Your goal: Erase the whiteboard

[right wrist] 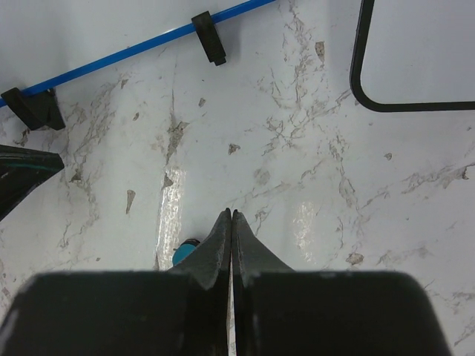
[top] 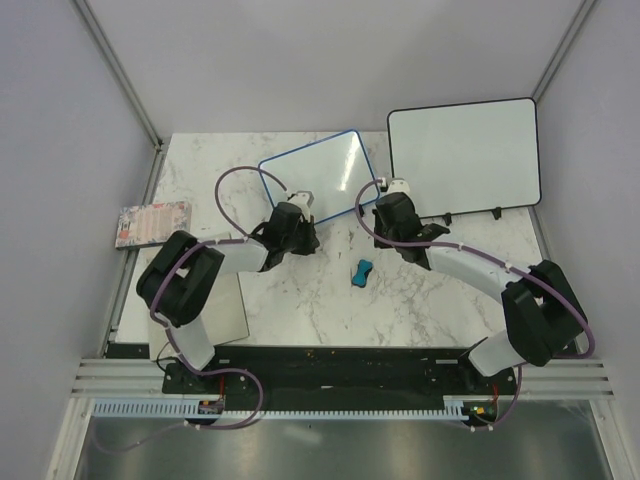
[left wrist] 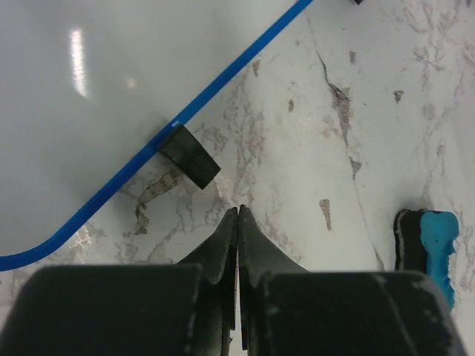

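While both arms reach toward the far middle of the marble bench (top: 400, 310), neither holds anything. Seen from its wrist camera, the left end effector (left wrist: 238, 222) is clenched, its two dark fingers (left wrist: 223, 248) pressed flat against each other with the tips meeting just above the marble. The right end effector (right wrist: 231, 226) is clenched the same way, tips together over bare stone.

At the far middle of the bench is the whiteboard (top: 318, 172), blue-framed and skewed, with its right end further back than its left. Its face is pale and glossy, with streaks of glare in the left wrist view. A small black foot (left wrist: 189, 156) juts from its near edge, and the left end effector's tips are just short of that foot, not touching it. In the right wrist view two such feet (right wrist: 209, 37) show along the blue edge, well ahead of the right fingertips.

A blue eraser (top: 362, 271) with a dark underside lies on the marble nearer the arm bases, between the two arms and apart from both. It sits to the right of the left end effector, and only a sliver of it shows beside the right fingers.

Right of the whiteboard is a larger black-framed board (top: 463, 155), just beside it. A printed booklet (top: 153, 223) lies at the bench's left edge.
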